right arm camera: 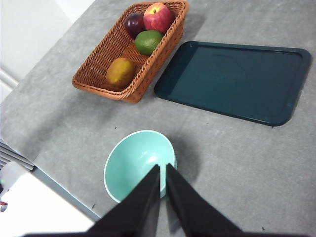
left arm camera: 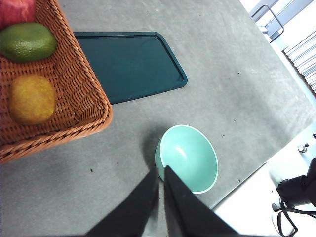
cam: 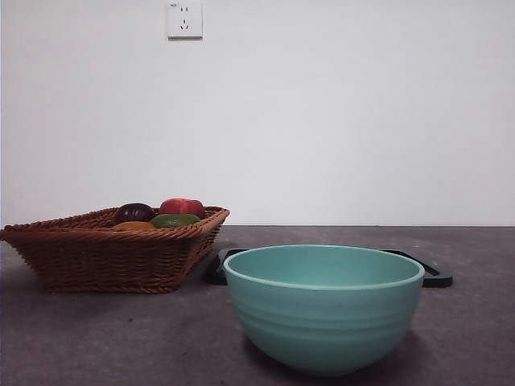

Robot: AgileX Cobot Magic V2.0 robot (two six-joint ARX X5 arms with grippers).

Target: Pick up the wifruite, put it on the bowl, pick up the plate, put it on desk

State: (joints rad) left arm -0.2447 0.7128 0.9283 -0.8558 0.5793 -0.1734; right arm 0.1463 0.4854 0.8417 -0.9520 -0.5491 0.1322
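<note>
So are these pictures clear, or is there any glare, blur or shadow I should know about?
Front view: soft, even light, slightly hazy; the bowl casts a faint shadow on the desk. Left wrist view: sharp, with a bright washed-out area beyond the desk's edge and a highlight inside the bowl. Right wrist view: clear, with the bowl's shadow beside it; the tray shows little glare.

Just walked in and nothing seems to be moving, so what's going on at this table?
Nothing is being handled yet. The wifruite lies in the wicker basket with a purple fruit, a red apple and a green fruit. The mint bowl stands empty on the desk, with a dark tray flat beside the basket. The left gripper and right gripper hang to either side of the bowl, fingers shut, holding nothing.
</note>
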